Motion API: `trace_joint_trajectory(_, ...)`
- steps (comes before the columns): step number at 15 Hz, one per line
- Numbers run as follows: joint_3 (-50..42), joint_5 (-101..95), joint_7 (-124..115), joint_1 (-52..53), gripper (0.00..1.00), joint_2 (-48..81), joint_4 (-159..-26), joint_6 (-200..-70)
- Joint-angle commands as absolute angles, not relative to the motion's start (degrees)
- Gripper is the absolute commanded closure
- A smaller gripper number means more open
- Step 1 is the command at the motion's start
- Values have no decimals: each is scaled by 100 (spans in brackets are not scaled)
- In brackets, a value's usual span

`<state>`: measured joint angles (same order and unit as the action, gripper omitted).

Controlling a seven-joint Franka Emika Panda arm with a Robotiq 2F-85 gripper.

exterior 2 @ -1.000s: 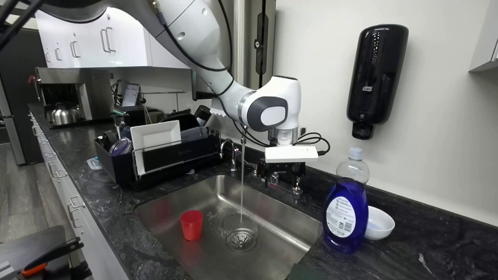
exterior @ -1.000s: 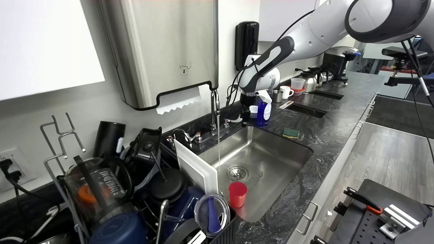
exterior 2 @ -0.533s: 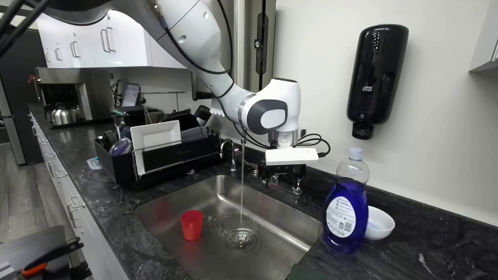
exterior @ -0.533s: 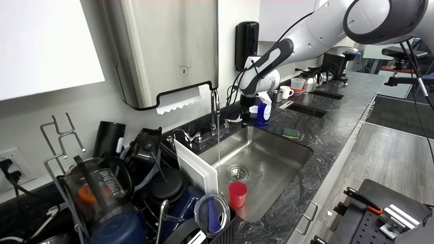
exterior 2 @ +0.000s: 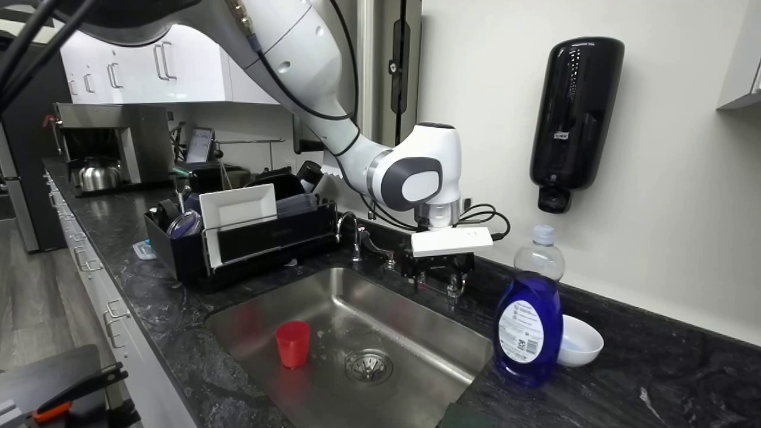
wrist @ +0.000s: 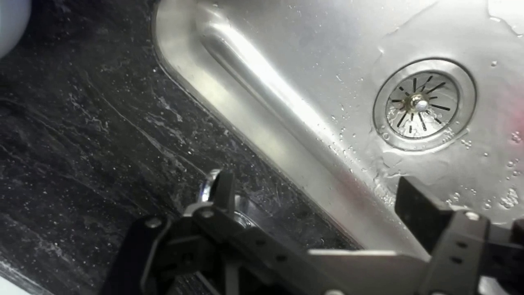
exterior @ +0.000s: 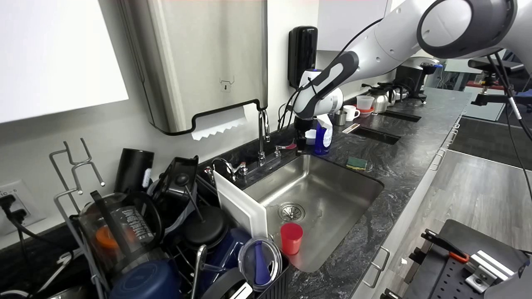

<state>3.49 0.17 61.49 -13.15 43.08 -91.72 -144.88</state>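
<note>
- Wrist view: 1 tool, fingers spread; 1 chrome faucet fitting at its 9 o'clock, partly behind a finger, contact unclear; 1 slotted drain, 2 o'clock.
- In an exterior view: 1 red tapered cup in steel sink, drain's 9-10 o'clock; 1 blue soap bottle, tool's 4 o'clock, partly hiding 1 white bowl.
- In an exterior view: 1 green-yellow sponge, marbled black table.
</note>
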Motion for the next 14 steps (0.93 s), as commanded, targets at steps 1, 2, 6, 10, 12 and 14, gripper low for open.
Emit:
trace_joint_trajectory(1,367,-93,6160,-1350,0,4453,-9002,-14668)
trace_joint_trajectory(2,369,-92,6163,-1353,0,4461,-8989,-14673)
trace_joint_trajectory(6,366,-114,6170,-1353,0,4502,-8945,-14751)
trace_joint_trajectory(10,364,-146,6166,-1356,0,4541,-8910,-14830)
trace_joint_trajectory(12,351,-167,6152,-1345,0,4534,-8927,-14866)
trace_joint_trajectory(14,347,-189,6151,-1340,0,4528,-8946,-14895)
